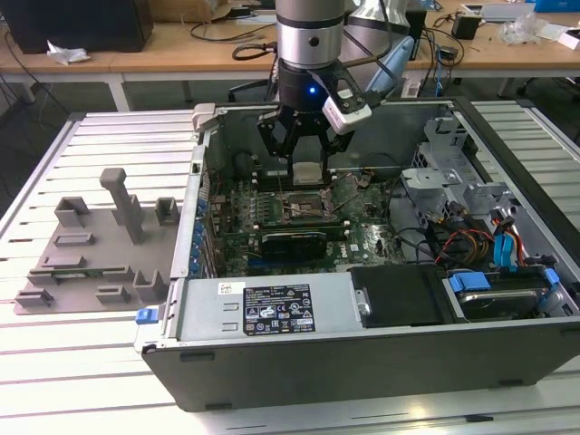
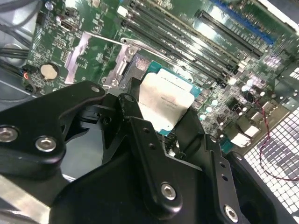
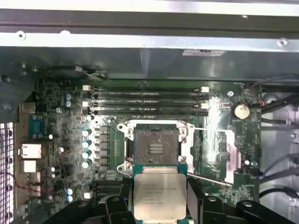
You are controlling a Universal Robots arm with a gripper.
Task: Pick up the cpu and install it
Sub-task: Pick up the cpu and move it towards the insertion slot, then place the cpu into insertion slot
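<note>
The cpu (image 1: 306,172), a small square chip with a silvery-grey top and pale rim, hangs inside the open computer case (image 1: 362,362), just above the green motherboard (image 1: 372,240). My gripper (image 1: 306,156) is shut on it, with a black finger on each of two opposite edges. In both wrist views the cpu (image 2: 166,100) (image 3: 160,196) sits flat between the black fingers (image 2: 131,109) (image 3: 195,193). The square metal-framed socket (image 3: 155,147) lies open and bare on the board, slightly offset from the chip. The socket (image 1: 304,207) is directly under the gripper in the exterior view.
The socket's hinged metal plate (image 3: 220,154) and thin lever (image 3: 210,179) lie folded aside. Memory slots (image 3: 145,100) run close by. A grey moulded tray (image 1: 91,245) sits on the slatted table at the exterior view's left. Drive bays and cables (image 1: 480,245) crowd the case's right.
</note>
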